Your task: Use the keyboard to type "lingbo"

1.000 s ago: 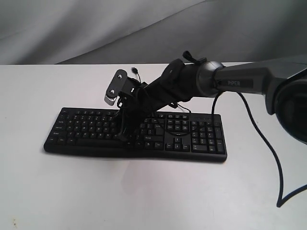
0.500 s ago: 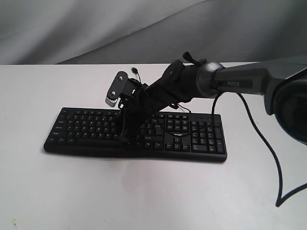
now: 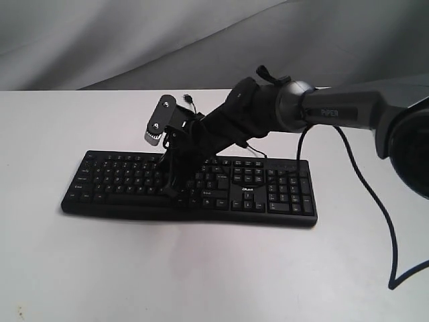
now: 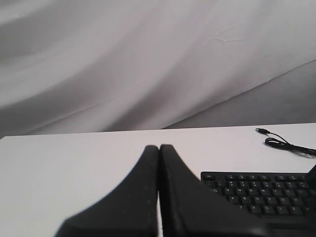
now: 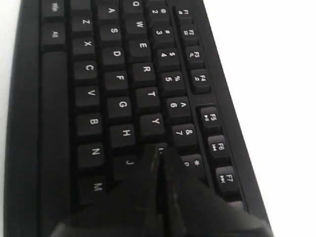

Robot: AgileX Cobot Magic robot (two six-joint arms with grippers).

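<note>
White tabletop (image 3: 201,268), draped grey fabric backdrop (image 3: 134,40) behind, soft even light

Background: white matte tabletop (image 3: 201,268) and grey draped fabric backdrop (image 3: 134,40).
Tabletop is flat and plain, filling the lower exterior view. Backdrop hangs behind its far edge, with soft diagonal folds, darker toward the right.

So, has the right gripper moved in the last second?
Yes, slightly: the right gripper has tilted up, its wrist end higher above the keyboard's back edge, tips hardly shifted.
</note>
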